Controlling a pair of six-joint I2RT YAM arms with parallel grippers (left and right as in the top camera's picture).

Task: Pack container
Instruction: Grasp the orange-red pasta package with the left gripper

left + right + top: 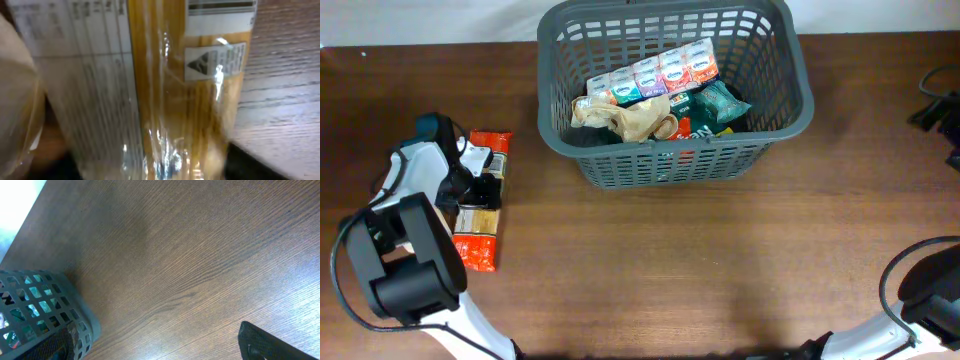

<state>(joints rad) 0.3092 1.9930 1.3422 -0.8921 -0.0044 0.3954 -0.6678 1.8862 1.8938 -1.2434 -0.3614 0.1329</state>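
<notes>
Your left wrist view is filled by a blurred spaghetti packet (165,100), so you cannot tell whether the left gripper (475,185), sitting over that packet's middle, is clenched or released. The right gripper (265,345) shows two dark tips wide apart at the frame's lower corners, so it is open. The basket (650,170) stands at the far middle of the dark wood-grain table (720,260), holding tissue packs (655,75), a crumpled beige bag (630,115) and half-hidden green packets.
</notes>
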